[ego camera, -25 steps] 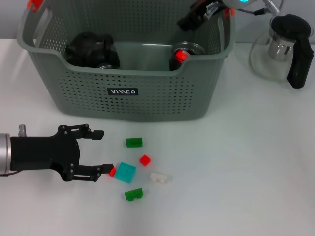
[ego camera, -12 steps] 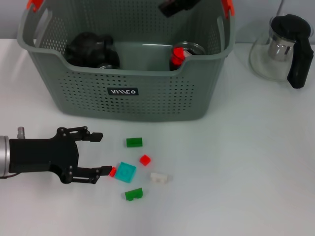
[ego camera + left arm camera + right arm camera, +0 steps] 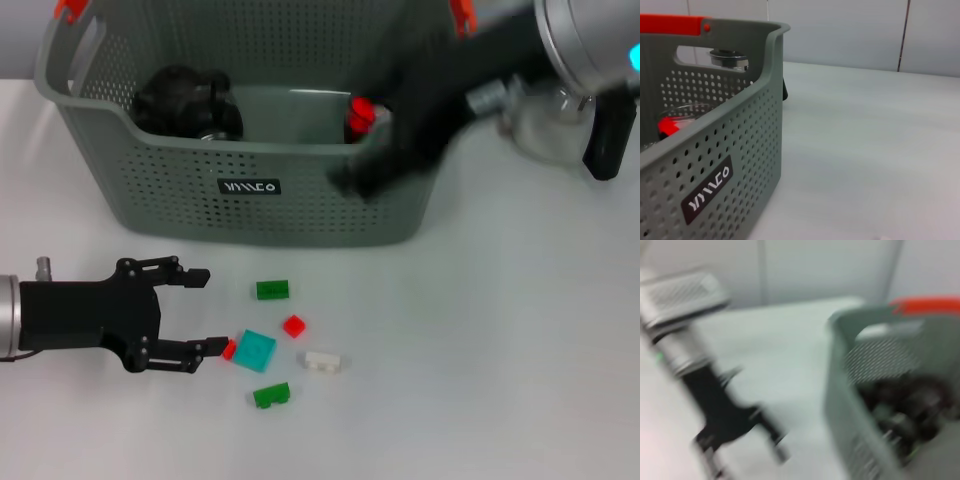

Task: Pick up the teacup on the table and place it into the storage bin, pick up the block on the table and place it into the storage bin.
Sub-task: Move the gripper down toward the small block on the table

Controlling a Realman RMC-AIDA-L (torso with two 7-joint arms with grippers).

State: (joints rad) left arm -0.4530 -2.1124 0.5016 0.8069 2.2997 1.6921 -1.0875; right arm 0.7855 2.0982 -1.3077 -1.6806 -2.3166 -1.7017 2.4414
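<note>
While your left pincer (image 3: 205,312) sits wide beside the blocks (image 3: 256,350), your blurred right pincer (image 3: 362,178) crosses the storage bin (image 3: 250,215), state unclear.

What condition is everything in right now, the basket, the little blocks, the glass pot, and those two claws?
Storage bin: upright, holding dark items.
Blocks: loose on the table, outside the bin.
Glass teapot: upright beside the bin.
Left gripper: open, low by the small red block.
Right gripper: motion-blurred in front of the bin.

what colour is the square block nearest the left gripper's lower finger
Teal, or turquoise: the square block lies just beyond a small red piece by the left gripper. Head view shows it best.
</note>
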